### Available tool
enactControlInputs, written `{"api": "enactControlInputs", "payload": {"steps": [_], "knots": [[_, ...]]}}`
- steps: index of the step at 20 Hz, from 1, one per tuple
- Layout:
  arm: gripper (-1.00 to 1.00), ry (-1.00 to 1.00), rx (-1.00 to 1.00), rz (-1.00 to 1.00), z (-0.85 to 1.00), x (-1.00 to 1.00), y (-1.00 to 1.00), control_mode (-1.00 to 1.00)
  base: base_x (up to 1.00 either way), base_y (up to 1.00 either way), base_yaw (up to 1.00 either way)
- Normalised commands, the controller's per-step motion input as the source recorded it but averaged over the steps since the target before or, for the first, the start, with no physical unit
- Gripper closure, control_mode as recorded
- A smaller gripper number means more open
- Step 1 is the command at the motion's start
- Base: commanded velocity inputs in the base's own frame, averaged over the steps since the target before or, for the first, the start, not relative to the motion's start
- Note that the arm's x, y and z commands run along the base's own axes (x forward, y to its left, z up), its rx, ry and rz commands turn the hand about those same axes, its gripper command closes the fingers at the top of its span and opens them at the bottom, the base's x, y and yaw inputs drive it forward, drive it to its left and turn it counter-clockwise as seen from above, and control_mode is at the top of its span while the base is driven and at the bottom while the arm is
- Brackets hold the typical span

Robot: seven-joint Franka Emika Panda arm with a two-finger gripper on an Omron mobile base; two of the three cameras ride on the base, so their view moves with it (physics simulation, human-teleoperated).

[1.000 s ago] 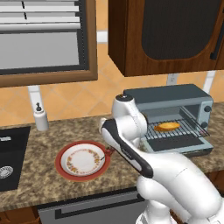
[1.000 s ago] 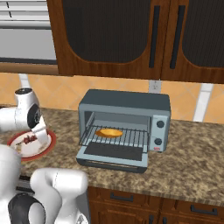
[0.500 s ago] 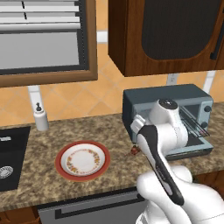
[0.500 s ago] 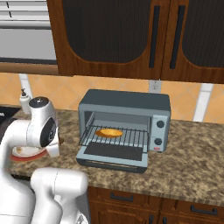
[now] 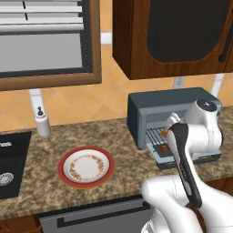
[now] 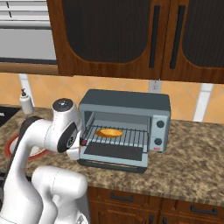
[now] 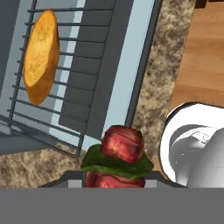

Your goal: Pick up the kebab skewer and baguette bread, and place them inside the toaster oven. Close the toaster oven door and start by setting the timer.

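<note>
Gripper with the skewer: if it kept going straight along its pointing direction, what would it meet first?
Probably the open toaster oven door, near its edge beside the wire rack; depth is unclear, so the granite counter alongside is possible.

The boxy blue-grey toaster oven stands on the speckled stone worktop under dark wooden cabinets, with two round knobs on its right side. Its blue-grey framed door with a dark glass window hangs open, folded down flat in front of the cavity. The stubby golden-orange baguette bread lies flat on the wire rack, towards its left half. The kebab skewer with dark red meat chunks and a green piece is pinched in the tool, above the worktop just off the open door's edge.
</note>
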Motion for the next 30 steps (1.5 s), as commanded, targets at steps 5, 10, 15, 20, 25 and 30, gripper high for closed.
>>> {"api": "enactControlInputs", "payload": {"steps": [5,10,15,20,25,30], "knots": [[1.0,0.0,0.0,-0.09,0.0,0.18,-0.74,-1.0,0.0,0.0,0.0],[1.0,0.0,0.0,-0.05,0.0,0.35,-0.7,-1.0,0.0,0.0,0.0],[1.0,0.0,0.0,0.0,-0.01,0.66,-0.42,-1.0,0.0,0.0,0.0],[1.0,0.0,0.0,0.0,-0.22,0.46,-0.26,-1.0,0.0,0.0,0.0],[1.0,0.01,0.0,-0.01,-0.41,0.26,-0.04,-1.0,0.0,0.0,0.0],[1.0,0.01,0.0,0.0,-0.31,0.27,-0.01,-1.0,0.0,0.0,0.0]]}}
